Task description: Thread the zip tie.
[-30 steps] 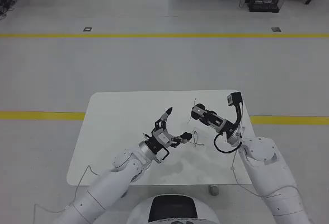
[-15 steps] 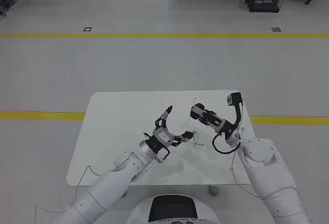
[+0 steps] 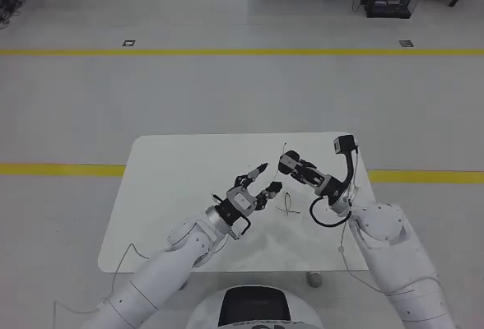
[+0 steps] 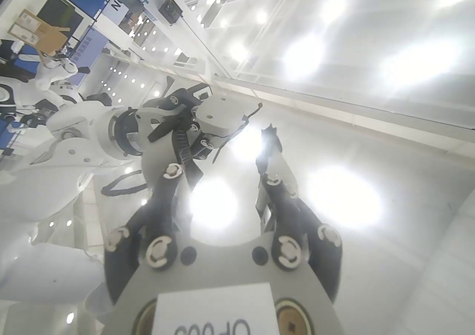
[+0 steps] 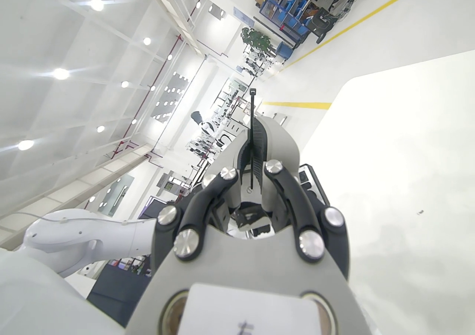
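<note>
**Right gripper clamped on the zip tie, left gripper spread open just beside it**

I see the right gripper (image 5: 255,140) pinched tight on a thin black plastic zip tie (image 5: 252,106). The strap runs straight along the gap between its fingers, and the small square head sticks out past the fingertips. The left gripper (image 3: 267,181) grasps nothing, its two fingers set wide apart. Its tips point toward the right gripper's tips, close but not touching, and the tie's free end lies just off its nearer finger. Both tools hang above the white rounded-corner table (image 3: 168,214). A thin black looped strand (image 3: 289,204) lies on the tabletop near the left gripper's nearer finger, between the two arms. I cannot tell what it is.
</note>
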Action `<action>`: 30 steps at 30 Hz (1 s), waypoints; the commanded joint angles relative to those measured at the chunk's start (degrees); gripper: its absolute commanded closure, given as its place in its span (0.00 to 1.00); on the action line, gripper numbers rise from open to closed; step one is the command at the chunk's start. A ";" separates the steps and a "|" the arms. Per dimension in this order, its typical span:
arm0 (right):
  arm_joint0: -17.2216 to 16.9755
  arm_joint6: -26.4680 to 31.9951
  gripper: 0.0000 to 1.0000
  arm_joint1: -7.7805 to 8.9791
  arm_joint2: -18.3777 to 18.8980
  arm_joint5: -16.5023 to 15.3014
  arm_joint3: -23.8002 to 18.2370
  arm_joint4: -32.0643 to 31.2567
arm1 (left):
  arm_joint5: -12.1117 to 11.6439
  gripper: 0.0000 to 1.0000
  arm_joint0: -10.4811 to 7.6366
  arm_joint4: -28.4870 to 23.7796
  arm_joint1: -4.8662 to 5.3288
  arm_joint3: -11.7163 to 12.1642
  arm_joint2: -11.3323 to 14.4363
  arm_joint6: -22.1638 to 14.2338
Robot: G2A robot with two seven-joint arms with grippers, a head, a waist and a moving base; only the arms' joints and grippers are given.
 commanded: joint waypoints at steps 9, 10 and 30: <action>-0.35 -0.45 1.00 0.14 -0.04 0.00 -0.88 -0.90 | -0.09 0.70 0.26 1.22 -0.38 0.09 -0.43 0.67; -0.35 -0.46 1.00 0.16 -0.04 0.00 -0.93 -0.98 | -0.15 0.71 0.30 1.27 -0.43 0.07 -0.46 0.74; -0.19 -0.97 1.00 0.46 -0.75 0.00 -0.73 -2.20 | 0.10 0.82 0.78 2.44 -1.11 0.08 -1.38 0.21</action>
